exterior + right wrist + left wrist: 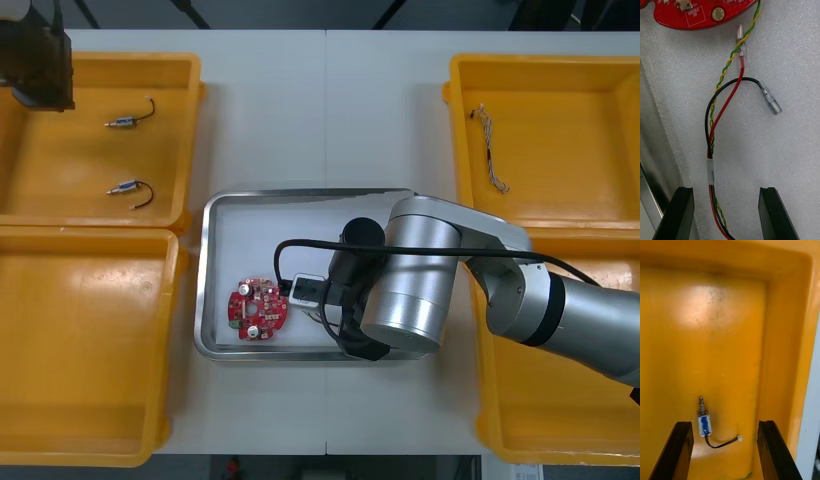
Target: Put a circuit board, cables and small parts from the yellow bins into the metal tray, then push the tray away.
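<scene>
On light table (262, 110): white-floored tray (245, 235) | right hand (725, 191) wide | left hand (725, 423) wide

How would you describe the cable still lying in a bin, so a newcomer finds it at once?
Look at the far yellow bin on the robot's right. Near its inner wall a thin, pale twisted cable lies alone. Unlike the red, black and yellow-green cable in the metal tray, it is pale throughout.
</scene>
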`<action>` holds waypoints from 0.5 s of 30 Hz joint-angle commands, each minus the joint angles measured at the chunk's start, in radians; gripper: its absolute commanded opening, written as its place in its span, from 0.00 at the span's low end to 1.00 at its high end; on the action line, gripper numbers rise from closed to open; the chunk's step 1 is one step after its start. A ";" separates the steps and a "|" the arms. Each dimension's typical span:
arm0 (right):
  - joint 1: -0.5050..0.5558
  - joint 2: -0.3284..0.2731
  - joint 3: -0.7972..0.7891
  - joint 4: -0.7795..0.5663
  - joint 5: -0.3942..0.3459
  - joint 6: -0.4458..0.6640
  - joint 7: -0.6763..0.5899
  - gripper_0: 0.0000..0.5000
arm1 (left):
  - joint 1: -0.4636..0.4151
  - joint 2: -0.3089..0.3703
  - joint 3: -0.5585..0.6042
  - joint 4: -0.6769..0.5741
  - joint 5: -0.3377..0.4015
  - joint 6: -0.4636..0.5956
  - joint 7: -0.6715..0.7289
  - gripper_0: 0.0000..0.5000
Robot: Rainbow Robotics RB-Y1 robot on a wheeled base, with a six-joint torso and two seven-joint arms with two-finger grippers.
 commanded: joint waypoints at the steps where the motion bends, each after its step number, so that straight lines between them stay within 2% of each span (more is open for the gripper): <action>1: -0.033 0.015 -0.056 -0.051 -0.014 0.064 0.012 1.00 | -0.051 -0.046 0.019 0.054 -0.008 -0.076 -0.068 1.00; 6: -0.039 -0.003 -0.162 -0.117 -0.103 0.161 -0.005 1.00 | -0.051 -0.075 -0.049 0.084 0.006 -0.147 -0.066 1.00; 8: -0.041 -0.025 -0.208 -0.157 -0.146 0.198 -0.060 1.00 | -0.053 -0.086 -0.086 0.103 0.016 -0.176 -0.064 1.00; 15: -0.041 -0.111 -0.306 -0.245 -0.252 0.269 -0.244 1.00 | -0.051 -0.106 -0.101 0.130 0.025 -0.191 -0.074 1.00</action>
